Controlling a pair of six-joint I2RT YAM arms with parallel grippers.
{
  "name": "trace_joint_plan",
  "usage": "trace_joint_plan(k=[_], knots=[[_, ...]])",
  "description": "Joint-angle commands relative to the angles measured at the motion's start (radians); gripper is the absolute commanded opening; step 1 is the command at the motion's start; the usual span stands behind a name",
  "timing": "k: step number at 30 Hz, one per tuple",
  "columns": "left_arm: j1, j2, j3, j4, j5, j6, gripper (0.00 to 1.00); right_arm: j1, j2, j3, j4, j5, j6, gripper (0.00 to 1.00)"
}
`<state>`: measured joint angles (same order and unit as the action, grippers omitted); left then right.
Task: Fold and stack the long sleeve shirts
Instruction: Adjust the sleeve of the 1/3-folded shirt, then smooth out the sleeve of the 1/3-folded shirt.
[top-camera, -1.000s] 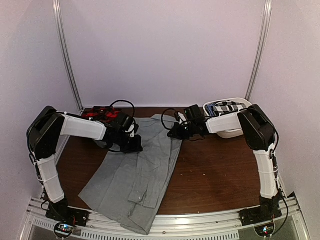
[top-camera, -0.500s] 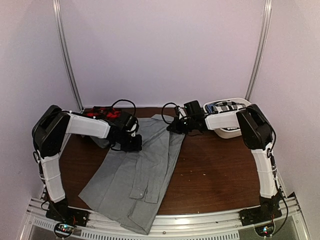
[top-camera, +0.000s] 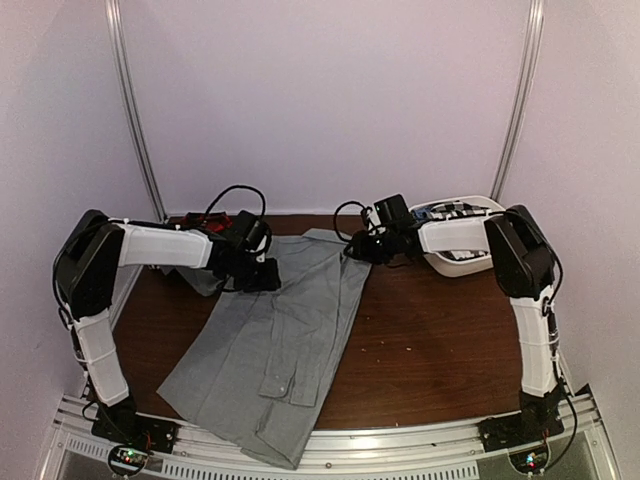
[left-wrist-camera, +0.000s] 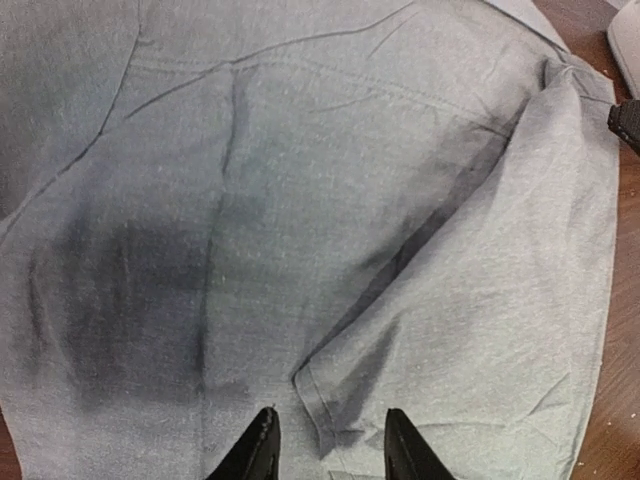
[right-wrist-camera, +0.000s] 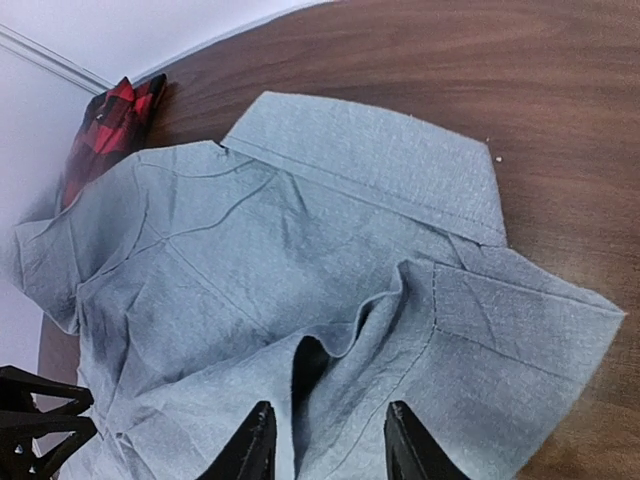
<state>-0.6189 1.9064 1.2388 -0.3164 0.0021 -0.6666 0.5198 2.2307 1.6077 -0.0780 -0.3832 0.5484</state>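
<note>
Jaws apart, left gripper (left-wrist-camera: 330, 414) and right gripper (right-wrist-camera: 327, 407) overhang grey shirt (top-camera: 290, 320) (rumpled).

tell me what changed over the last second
Both grippers shifted toward the far edge: the left gripper a little up the grey shirt, the right gripper toward its collar-end shoulder. Both jaws stand open over fabric folds; nothing is gripped. The grey shirt largely stayed spread out, and the plaid shirt and white bin are unmoved.
</note>
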Motion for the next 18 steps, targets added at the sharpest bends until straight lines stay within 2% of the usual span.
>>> trace_joint_plan(k=[1,11,18], knots=[[-0.004,-0.063,0.033,0.019,0.032,0.027,0.35,0.040,-0.135,-0.040,-0.008,0.084,-0.047,0.36],[-0.019,0.033,0.068,0.084,0.165,0.016,0.16,0.114,-0.084,-0.080,0.066,0.005,-0.051,0.16],[0.004,0.161,0.152,0.094,0.139,0.046,0.13,0.109,0.031,0.031,0.049,-0.037,-0.054,0.13]])
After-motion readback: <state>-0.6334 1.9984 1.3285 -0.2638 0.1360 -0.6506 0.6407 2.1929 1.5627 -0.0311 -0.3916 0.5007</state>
